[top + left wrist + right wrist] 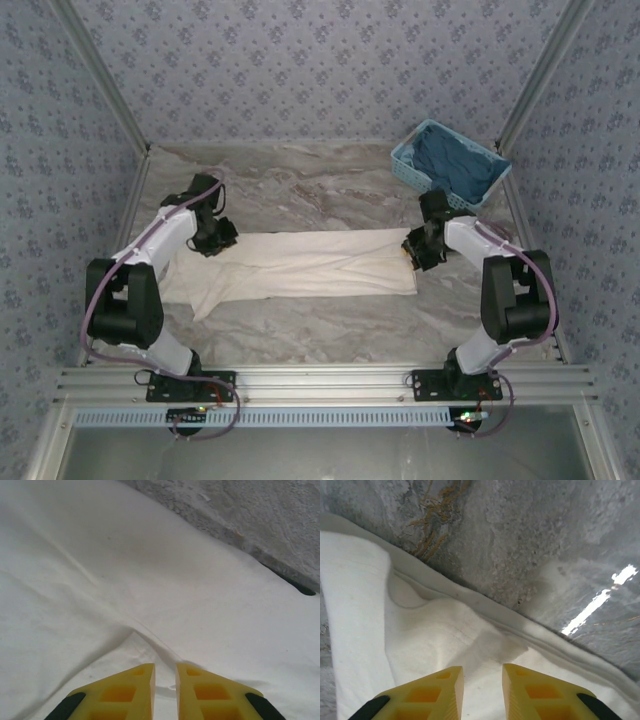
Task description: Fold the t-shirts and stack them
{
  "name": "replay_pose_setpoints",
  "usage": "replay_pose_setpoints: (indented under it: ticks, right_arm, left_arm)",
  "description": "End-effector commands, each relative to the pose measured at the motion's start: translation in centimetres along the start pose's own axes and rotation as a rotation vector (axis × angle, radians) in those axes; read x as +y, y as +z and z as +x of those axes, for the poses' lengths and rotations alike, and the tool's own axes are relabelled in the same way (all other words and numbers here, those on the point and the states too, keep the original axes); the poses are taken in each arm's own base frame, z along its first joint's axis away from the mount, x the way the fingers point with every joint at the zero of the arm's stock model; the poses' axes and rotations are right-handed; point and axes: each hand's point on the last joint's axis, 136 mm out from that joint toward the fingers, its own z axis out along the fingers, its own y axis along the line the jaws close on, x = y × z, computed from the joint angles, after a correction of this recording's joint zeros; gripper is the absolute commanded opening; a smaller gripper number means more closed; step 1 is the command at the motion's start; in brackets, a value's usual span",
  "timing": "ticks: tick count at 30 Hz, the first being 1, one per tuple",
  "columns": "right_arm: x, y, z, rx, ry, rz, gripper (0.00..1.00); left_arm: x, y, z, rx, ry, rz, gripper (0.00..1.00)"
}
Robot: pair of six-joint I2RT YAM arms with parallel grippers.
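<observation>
**A:** How many shirts do you count?

**B:** One. A single cream-white t-shirt (300, 265) lies on the marble table (300, 190), flattened into a long band that runs left to right across the middle. Its left end is wider and rumpled, and its right end is squared off.

**A:** And the grippers?

**B:** Two, one at each end of the band. The left gripper (226, 238) sits over the far edge of the shirt's left part. The right gripper (414, 252) is at the right end.

**A:** Are the fingers holding anything?

**B:** The left wrist camera shows the left gripper (165, 667) with its two yellow fingers parted by a narrow slit. The t-shirt (100, 580) spreads below them, and a soft crease runs up toward the tips, but no cloth is caught between them. On the right wrist camera the right gripper (482, 669) has a wider gap and is released. It hangs above a layered edge of the t-shirt (445, 645), with bare table (520, 540) just beyond.

**A:** What else is around?

**B:** One light-blue lattice basket (410, 172) stands in the far right corner with a dark blue cloth (455, 165) bunched inside. I cannot tell what that cloth is. The basket is just beyond the right arm's wrist and apart from the shirt. Patterned walls (300, 60) close in three sides, and a metal rail (320, 380) carries both arm bases at the near edge.

**A:** Does anything lie on the shirt?

**B:** Only the two grippers stand over it.
</observation>
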Motion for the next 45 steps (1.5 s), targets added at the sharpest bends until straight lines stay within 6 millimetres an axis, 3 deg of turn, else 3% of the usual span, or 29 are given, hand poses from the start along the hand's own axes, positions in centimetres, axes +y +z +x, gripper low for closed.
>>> replay_pose_setpoints:
  ticks: [1, 8, 16, 26, 32, 39, 42, 45]
  right_arm:
    - [-0.3, 1.0, 0.8, 0.051, 0.128, 0.018, 0.3]
    - [-1.3, 2.2, 1.1, 0.066, 0.156, 0.048, 0.29]
    - [-3.2, 0.4, 1.0, 0.028, 0.067, 0.092, 0.0]
    - [-5.4, -2.6, 1.1, -0.039, -0.017, 0.095, 0.0]
    - [-6.8, -1.8, 2.1, 0.014, -0.037, 0.112, 0.0]
    - [-8.8, -1.4, 2.6, 0.04, -0.039, 0.178, 0.27]
    - [-8.1, -2.7, 1.4, -0.04, -0.077, 0.163, 0.35]
    - [-6.4, -3.5, 0.9, -0.087, -0.143, 0.118, 0.34]
  left_arm:
    - [-0.5, 0.3, 0.3, -0.007, 0.002, 0.005, 0.17]
    - [-0.3, 0.4, 0.4, -0.014, -0.002, -0.002, 0.17]
    - [0.0, 0.4, 0.3, -0.013, 0.007, -0.022, 0.16]
    - [-0.1, 1.0, 0.2, 0.0, 0.001, -0.03, 0.16]
    - [0.0, 1.4, 0.2, 0.016, -0.013, -0.05, 0.15]
    - [2.1, 0.4, 0.6, 0.027, -0.044, -0.134, 0.17]
    - [4.0, -0.6, 1.0, 0.028, -0.086, -0.175, 0.24]
    - [6.1, -1.4, 1.7, 0.038, -0.157, -0.194, 0.3]
